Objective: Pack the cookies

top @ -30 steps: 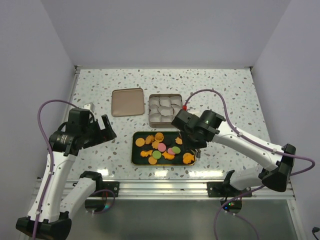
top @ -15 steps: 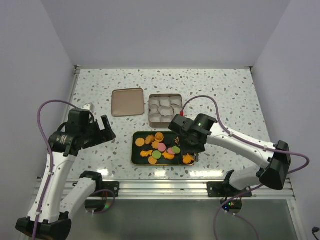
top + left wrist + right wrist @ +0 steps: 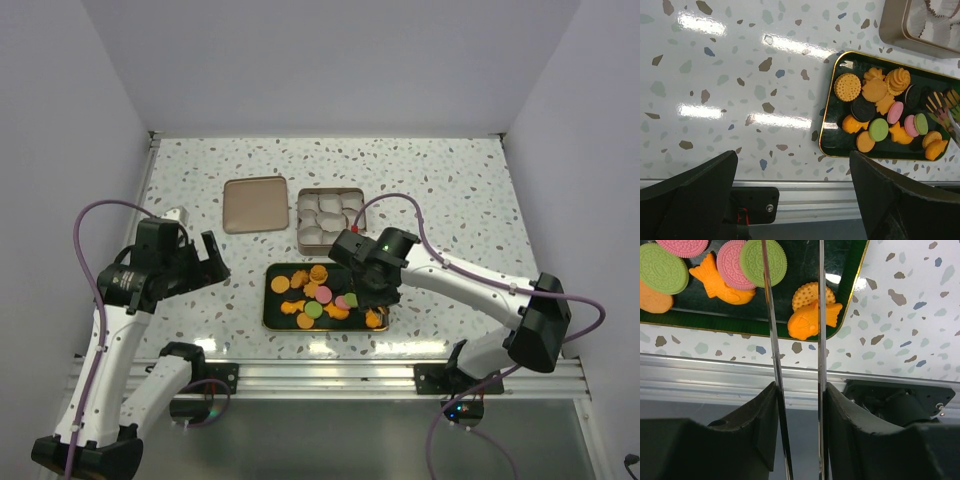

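Observation:
The cookies (image 3: 318,296) lie on a black gold-rimmed tray (image 3: 270,312): orange rounds, flower and fish shapes, some pink, green and dark rounds (image 3: 879,129). My right gripper (image 3: 373,290) hovers over the tray's right end, shut on metal tongs (image 3: 821,315). The two tong blades run forward from between its fingers (image 3: 799,387), a gap between them, and their tips (image 3: 939,106) reach in above the cookies. An orange fish cookie (image 3: 807,322) lies below the blades. My left gripper (image 3: 205,262) hangs open and empty left of the tray (image 3: 795,200).
A square tin (image 3: 330,220) lined with white paper cups stands just behind the tray. Its brown lid (image 3: 254,204) lies flat to the tin's left. The table's metal front rail (image 3: 805,197) runs close below the tray.
My right arm has moved down, lowering the tongs toward the cookies. The left arm has not moved.

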`<action>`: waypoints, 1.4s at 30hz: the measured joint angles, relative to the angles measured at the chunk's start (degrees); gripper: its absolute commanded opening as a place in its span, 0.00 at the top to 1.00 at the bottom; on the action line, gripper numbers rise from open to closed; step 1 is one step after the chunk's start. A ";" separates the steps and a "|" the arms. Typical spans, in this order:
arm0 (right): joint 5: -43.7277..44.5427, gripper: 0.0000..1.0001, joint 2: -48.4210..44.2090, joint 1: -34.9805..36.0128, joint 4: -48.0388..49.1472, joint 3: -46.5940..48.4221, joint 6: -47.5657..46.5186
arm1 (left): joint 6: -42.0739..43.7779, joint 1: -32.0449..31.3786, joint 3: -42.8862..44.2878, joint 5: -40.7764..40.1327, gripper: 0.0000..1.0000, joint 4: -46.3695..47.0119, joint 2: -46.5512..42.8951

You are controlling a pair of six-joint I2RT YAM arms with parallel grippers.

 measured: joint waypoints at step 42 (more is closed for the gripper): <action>7.37 0.69 25.81 -13.92 -6.32 47.56 -16.39 | 0.61 -0.31 3.69 -1.11 0.00 -1.55 1.11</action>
